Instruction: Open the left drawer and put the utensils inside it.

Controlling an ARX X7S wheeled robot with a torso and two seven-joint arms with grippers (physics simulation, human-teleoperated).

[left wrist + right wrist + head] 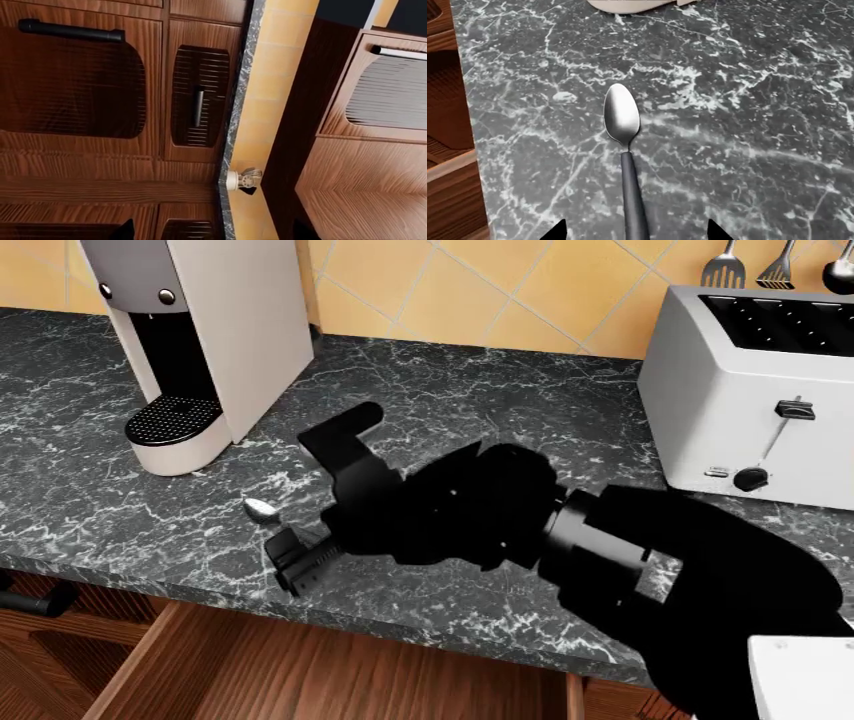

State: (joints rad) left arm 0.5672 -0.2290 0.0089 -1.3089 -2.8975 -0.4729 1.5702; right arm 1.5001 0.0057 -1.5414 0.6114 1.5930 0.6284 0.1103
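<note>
The grey metal spoon lies flat on the black marble counter, and only its bowl shows in the head view. My right gripper is open and hovers just over the spoon's dark handle, one fingertip on each side, not touching it. In the head view this gripper is near the counter's front edge. Below that edge the left drawer stands pulled out, showing its plank inside. My left gripper is open and empty, facing cabinet fronts. The knife is out of view.
A coffee machine stands at the back left and a white toaster at the right, with steel utensils hanging behind it. A black bar handle sits left of the drawer. The left wrist view shows cabinet doors and the counter's edge.
</note>
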